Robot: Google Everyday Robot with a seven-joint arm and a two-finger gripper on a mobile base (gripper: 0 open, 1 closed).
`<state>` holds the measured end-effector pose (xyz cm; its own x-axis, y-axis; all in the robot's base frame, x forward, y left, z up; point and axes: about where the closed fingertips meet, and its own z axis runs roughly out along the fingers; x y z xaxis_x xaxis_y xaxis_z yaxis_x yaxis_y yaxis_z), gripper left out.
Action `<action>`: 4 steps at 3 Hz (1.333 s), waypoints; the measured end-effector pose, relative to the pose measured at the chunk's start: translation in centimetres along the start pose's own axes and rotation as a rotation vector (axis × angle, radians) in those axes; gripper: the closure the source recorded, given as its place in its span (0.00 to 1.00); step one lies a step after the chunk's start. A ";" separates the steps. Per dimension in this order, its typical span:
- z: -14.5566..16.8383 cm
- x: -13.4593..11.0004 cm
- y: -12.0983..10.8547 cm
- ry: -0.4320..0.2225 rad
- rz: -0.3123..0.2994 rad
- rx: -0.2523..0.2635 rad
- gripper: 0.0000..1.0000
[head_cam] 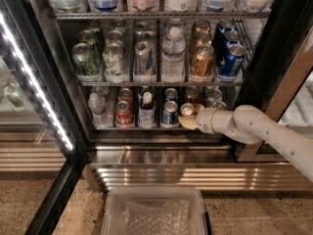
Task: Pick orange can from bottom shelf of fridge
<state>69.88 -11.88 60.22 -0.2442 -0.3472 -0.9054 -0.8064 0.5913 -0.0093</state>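
Hand [189, 122] at orange can [187, 110], bottom shelf [132, 128], speckled floor [29, 202]

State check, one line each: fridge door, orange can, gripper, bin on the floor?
fridge door: open, swung left, LED strip lit.
orange can: upright on the bottom shelf, front row.
gripper: inside the fridge, right at the orange can.
clear plastic bin: upright on the floor in front.

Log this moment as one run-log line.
phase: pick, gripper closed on can | hand: at orange can, right part of bottom shelf | orange can: upright, front row | fridge: door open
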 end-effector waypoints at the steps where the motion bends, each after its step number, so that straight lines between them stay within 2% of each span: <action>1: 0.0 -0.1 -0.1 0.000 0.000 0.000 1.00; 3: -0.4 -3.9 -0.6 -0.063 -0.050 -0.004 1.00; 4: -0.7 -4.9 -0.3 -0.074 -0.047 -0.016 1.00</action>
<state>70.93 -10.88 64.98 -0.1652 -0.3191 -0.9332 -0.8247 0.5637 -0.0467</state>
